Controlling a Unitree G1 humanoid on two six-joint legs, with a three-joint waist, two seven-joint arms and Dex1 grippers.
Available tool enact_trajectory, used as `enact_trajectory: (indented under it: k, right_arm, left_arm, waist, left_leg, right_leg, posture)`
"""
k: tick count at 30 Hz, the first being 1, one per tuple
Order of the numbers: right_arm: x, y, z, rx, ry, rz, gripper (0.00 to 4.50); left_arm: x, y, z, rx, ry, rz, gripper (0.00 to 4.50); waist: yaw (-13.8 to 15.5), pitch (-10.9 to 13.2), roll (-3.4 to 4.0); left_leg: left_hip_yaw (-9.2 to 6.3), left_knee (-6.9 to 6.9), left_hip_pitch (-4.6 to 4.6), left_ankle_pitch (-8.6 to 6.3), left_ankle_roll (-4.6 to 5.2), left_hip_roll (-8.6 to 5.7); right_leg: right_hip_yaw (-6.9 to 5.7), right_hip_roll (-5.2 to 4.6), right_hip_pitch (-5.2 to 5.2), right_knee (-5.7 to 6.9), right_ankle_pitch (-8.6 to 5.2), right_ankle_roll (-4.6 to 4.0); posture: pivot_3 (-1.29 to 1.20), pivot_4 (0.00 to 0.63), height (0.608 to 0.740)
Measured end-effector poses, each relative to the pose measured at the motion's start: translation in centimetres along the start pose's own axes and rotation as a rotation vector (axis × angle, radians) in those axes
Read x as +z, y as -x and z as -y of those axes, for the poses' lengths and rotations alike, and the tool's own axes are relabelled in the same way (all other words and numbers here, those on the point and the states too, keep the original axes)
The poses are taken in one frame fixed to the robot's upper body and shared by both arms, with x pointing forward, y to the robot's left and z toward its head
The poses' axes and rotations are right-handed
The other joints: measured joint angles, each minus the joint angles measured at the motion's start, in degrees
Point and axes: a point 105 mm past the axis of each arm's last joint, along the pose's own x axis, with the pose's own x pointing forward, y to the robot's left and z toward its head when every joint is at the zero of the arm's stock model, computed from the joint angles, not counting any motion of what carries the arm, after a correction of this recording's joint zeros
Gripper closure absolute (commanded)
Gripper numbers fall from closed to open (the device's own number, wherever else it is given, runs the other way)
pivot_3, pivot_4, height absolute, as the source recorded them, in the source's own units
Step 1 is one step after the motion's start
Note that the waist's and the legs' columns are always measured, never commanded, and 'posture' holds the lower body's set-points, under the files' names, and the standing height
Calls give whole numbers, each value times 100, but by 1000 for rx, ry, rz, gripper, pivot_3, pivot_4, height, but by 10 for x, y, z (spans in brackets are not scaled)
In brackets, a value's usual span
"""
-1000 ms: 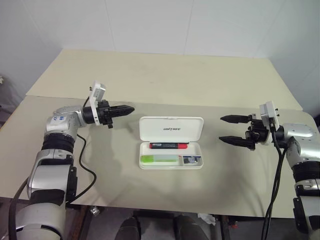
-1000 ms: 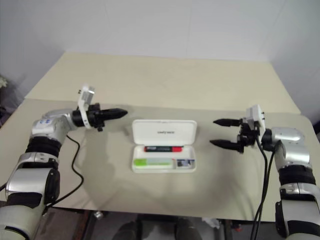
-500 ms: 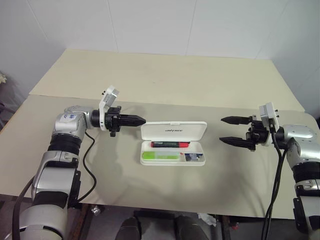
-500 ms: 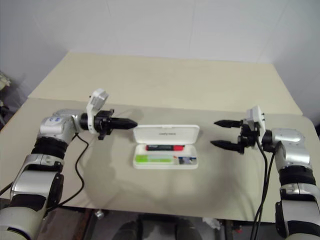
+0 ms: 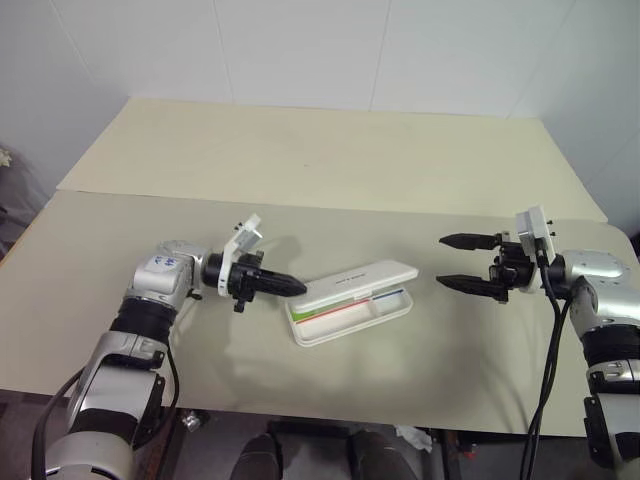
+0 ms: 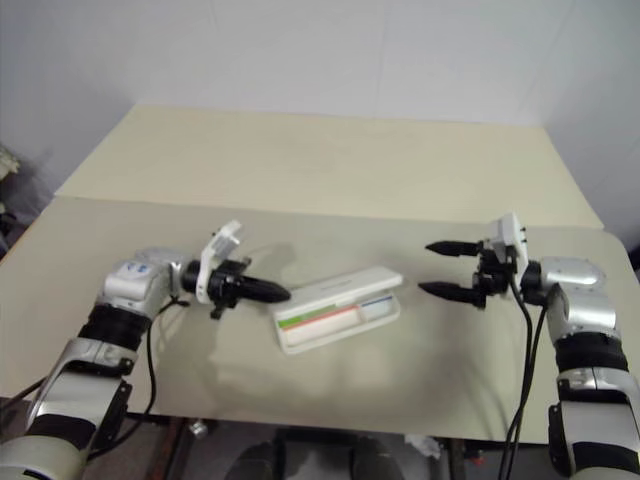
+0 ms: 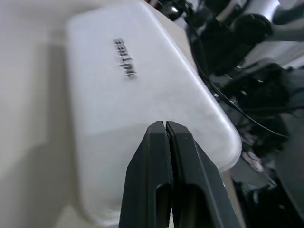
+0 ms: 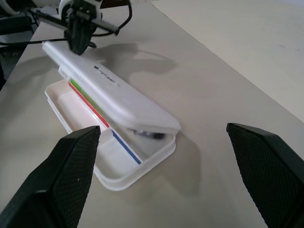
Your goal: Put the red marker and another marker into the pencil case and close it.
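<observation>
Two black-fingered claws flank the white hard-shell pencil case (image 5: pixel 350 302) with rounded corners, which lies near the middle of the beige worktop (image 5: pixel 330 160), turned at a slant. Its hinged lid is lowered most of the way over the tray but not shut; a gap stays open along the front edge. Through that gap show a strip of bright green, a thin red line and a thin blue line along the inside of the case; which of these belongs to a marker cannot be told from the head views. In the right wrist view a dark object lies under the lid at the near end, too hidden to name.

On the robot's left, the left claw (image 5: pixel 297 288) is clenched, its two fingers pressed together with nothing between them, and its tips rest against the lid at the case's left end; the left wrist view shows them on the white lid, below the black lettering. The right claw (image 5: pixel 453 261) hovers above the worktop to the right of the case, apart from it, its fingers spread wide and empty.
</observation>
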Motion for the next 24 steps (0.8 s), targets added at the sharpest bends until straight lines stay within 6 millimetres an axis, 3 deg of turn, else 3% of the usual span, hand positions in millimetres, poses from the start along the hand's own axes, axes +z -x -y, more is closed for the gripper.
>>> enact_trajectory:
  k: [8,24]
  right_arm:
    - [-1,0,0,1,-3,1,0]
    - [3,4,1,-7,5,7,0]
  left_arm:
    - [0,-10,14,-48,-26,-9,4455]
    - [-16,-26,5,-32,-43,-132,4455]
  waist:
    - [-21,0,1]
    - [-12,0,1]
  left_leg:
    - [2,1,1,0,0,0]
    - [2,1,1,0,0,-2]
  right_leg:
    - [3,0,1,-1,0,0]
    - [3,0,2,-4,0,0]
  posture:
    - [0,150,740]
    - [0,150,740]
